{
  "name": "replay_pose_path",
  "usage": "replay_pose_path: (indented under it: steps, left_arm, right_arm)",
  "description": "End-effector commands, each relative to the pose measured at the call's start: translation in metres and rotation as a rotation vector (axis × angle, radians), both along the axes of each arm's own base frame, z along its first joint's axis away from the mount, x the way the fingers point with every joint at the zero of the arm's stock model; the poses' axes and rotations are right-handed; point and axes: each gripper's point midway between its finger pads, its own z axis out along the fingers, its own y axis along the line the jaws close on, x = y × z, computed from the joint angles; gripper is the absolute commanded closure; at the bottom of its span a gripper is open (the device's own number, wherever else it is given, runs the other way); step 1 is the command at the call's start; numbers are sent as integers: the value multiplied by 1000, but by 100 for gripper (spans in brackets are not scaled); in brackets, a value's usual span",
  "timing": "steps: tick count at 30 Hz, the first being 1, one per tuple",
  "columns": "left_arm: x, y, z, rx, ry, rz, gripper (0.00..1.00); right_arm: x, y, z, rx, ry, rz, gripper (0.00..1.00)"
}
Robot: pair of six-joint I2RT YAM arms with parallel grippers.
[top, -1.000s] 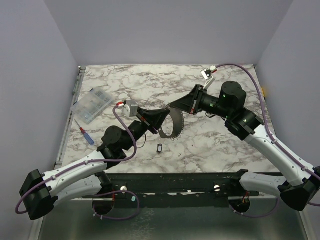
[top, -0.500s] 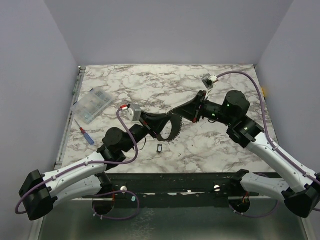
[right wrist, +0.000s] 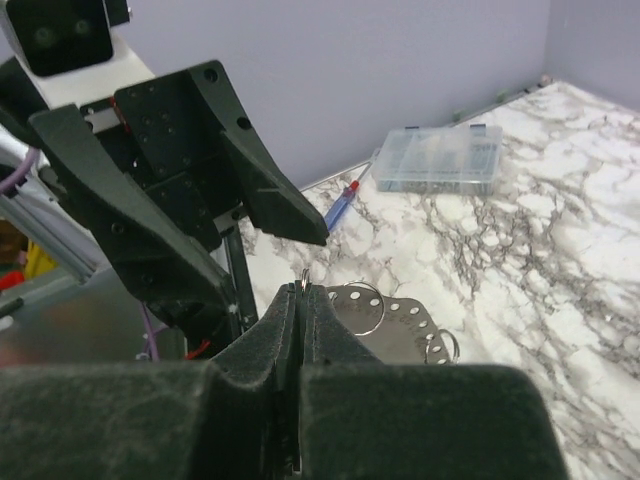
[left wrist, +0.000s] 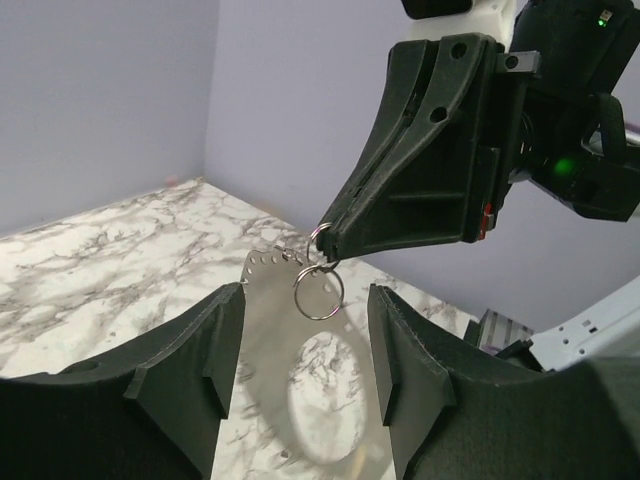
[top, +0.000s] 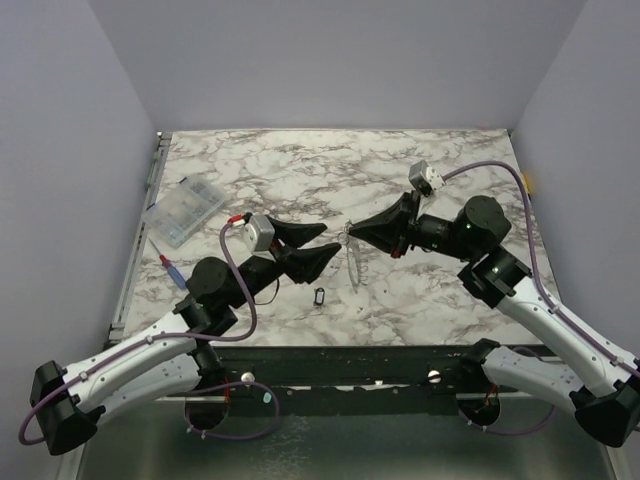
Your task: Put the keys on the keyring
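The keyring (left wrist: 262, 330) is a flat silvery hoop with small holes round its rim and thin wire rings on it. It hangs above the table, edge-on in the top view (top: 355, 266). My right gripper (top: 351, 232) is shut on a small wire ring at the hoop's top edge (right wrist: 302, 292). Just left of the hoop, my left gripper (top: 331, 240) stands open; in its wrist view the hoop hangs between its fingers (left wrist: 190, 370) and beyond them, untouched. One small dark key (top: 319, 296) lies on the marble below.
A clear plastic box (top: 186, 211) sits at the table's left edge, with a red-and-blue screwdriver (top: 173, 271) nearer me. Both also show in the right wrist view: the box (right wrist: 440, 158) and the screwdriver (right wrist: 340, 205). Marble tabletop (top: 300, 170) stretches behind.
My left gripper has opened and let go of the keyring. The keyring now hangs from my right gripper alone, turned edge-on to the top view. The right arm has shifted slightly.
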Motion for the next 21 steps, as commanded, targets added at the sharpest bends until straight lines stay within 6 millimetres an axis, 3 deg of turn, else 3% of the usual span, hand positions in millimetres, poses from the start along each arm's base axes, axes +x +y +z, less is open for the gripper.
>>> replay_pose_path:
  steps: [1, 6, 13, 21]
  left_arm:
    - [-13, 12, 10, 111, -85, -6, 43]
    - [-30, 19, 24, 153, -160, -53, 47]
    - [-50, 2, 36, 213, -220, -202, 54]
    - [-55, -7, 38, 252, -240, -258, 65]
  right_arm:
    - [-18, -5, 17, 31, -226, 63, 99]
    - [-36, -7, 7, 48, -391, 141, 99]
    - [-54, -6, 8, 106, -546, 229, 99]
    - [-66, -5, 16, 148, -619, 298, 99]
